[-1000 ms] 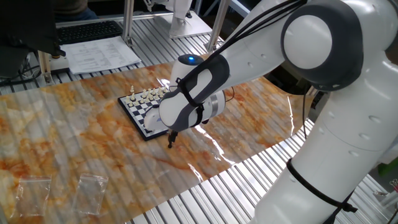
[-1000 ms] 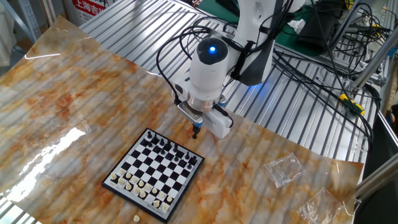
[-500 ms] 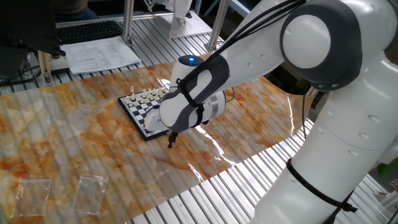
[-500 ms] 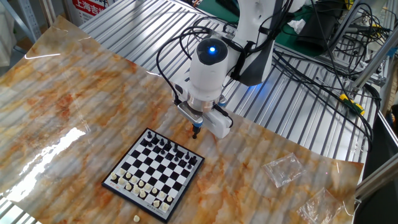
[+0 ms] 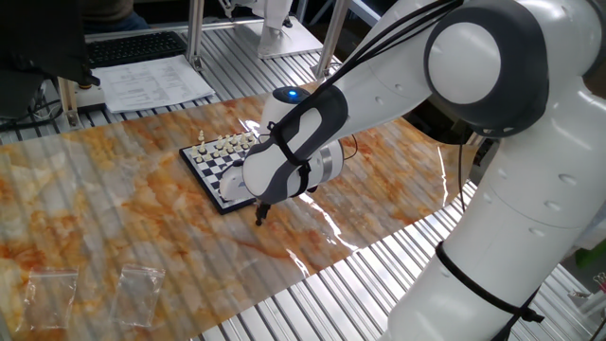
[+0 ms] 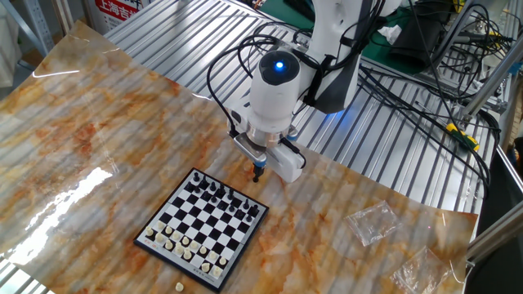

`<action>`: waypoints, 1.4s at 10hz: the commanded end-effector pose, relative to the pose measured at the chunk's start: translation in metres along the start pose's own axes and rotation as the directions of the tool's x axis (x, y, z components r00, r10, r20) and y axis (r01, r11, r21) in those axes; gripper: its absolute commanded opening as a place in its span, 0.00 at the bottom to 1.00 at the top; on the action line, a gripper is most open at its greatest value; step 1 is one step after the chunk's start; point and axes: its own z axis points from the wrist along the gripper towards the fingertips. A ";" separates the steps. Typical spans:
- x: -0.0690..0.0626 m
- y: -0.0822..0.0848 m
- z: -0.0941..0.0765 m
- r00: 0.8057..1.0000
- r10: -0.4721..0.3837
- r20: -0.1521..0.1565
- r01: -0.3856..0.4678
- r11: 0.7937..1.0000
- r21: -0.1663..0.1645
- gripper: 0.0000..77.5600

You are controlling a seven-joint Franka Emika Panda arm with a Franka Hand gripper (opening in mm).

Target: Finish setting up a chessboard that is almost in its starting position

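Note:
The chessboard lies on the marbled sheet. Cream pieces line its near edge and black pieces line its far edge. It also shows in one fixed view, partly behind my arm. One loose cream piece stands off the board past the cream side; it also shows in one fixed view. My gripper points down, just off the board beside the black side, its tips close to the sheet. The fingers look pressed together into one dark tip. Whether a tiny piece sits between them is too small to tell.
Two clear plastic bags lie on the sheet away from the board; they also show in the other fixed view. Papers and a keyboard lie beyond the sheet. Cables run over the slatted table.

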 end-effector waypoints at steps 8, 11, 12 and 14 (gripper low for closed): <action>0.000 0.001 0.002 1.000 0.025 0.010 -0.025 1.000 -0.007 1.00; 0.000 0.001 0.002 1.000 0.025 0.010 -0.025 1.000 -0.007 1.00; 0.000 0.002 0.007 1.000 0.017 0.007 -0.017 1.000 -0.005 1.00; -0.001 0.003 0.009 1.000 0.016 0.008 -0.016 1.000 -0.005 1.00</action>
